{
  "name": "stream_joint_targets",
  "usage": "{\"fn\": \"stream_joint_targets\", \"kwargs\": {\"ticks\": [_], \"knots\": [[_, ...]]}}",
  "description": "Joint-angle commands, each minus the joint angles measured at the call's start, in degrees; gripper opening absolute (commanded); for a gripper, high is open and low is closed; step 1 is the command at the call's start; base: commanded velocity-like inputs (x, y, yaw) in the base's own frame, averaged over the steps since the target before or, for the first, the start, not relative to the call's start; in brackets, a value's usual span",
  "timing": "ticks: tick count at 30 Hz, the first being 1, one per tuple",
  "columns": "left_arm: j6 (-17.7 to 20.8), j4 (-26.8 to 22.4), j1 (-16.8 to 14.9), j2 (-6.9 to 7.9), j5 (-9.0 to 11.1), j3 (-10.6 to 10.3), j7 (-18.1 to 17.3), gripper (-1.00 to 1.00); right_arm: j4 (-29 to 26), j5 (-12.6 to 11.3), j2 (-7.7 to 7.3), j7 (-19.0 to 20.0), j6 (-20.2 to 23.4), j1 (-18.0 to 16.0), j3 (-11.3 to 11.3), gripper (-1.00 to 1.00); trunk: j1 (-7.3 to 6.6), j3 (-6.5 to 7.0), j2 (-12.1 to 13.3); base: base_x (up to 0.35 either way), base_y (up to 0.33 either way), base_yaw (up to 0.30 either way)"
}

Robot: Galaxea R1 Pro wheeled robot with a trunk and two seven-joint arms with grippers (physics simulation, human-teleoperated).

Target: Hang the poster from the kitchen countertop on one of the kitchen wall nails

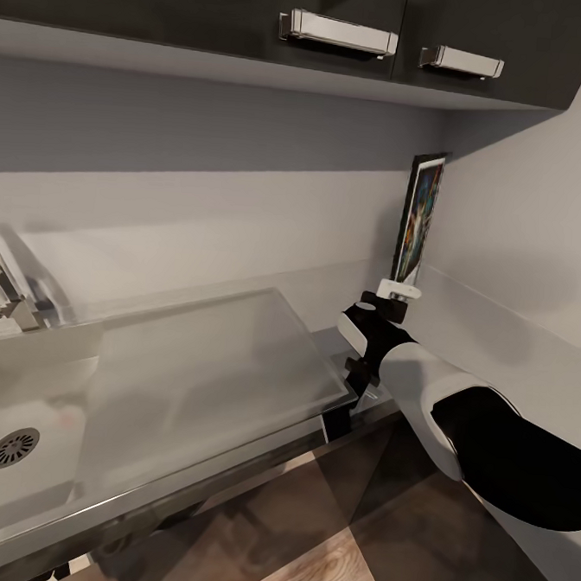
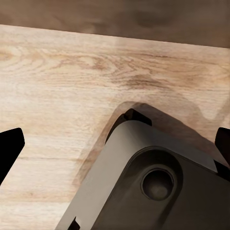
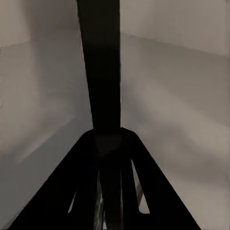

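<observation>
1. Head view: right end effector (image 1: 400, 291) clenched on the poster's (image 1: 418, 220) lower edge, holding it upright, edge-on, above the tabletop (image 1: 234, 356) corner.
2. Judgement: turn its face outward before approaching the wall; no nail discernible.
3. Overhead cabinets (image 1: 344, 17) limit lift.
4. Left end effector (image 2: 115, 143) spread open, over plank floor (image 2: 57, 72).
</observation>
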Motion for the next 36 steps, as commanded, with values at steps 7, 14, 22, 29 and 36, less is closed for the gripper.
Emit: {"fn": "stream_joint_targets", "kwargs": {"ticks": [7,14,22,29,36], "knots": [[0.1,0.0,0.0,-0.02,0.6,0.1,-0.4,1.00,0.0,-0.7,0.00,-0.2,-0.3,0.0,0.5,-1.00,0.00,-0.04,0.0,-0.001,0.000,0.000],[0.1,0.0,0.0,0.11,0.6,0.1,-0.4,1.00,-0.1,-0.7,-0.05,-0.2,-0.3,0.0,0.5,-1.00,0.00,-0.04,0.0,-0.160,0.000,0.000],[0.1,0.0,0.0,0.30,0.6,0.1,-0.4,1.00,-0.3,-0.7,-0.05,-0.2,-0.4,0.0,0.5,-1.00,0.00,-0.04,0.0,-0.117,0.000,0.000],[0.1,0.0,0.0,0.33,0.6,0.1,-0.4,1.00,-0.7,-0.7,-0.05,0.0,-0.3,0.0,0.7,-1.00,0.00,-0.04,0.0,-0.013,0.000,0.000],[0.1,0.0,0.0,0.33,0.6,0.1,-0.3,1.00,-0.9,-0.8,-0.01,0.1,-0.4,0.0,0.7,-1.00,0.00,-0.04,0.0,-0.005,0.000,0.000]]}}
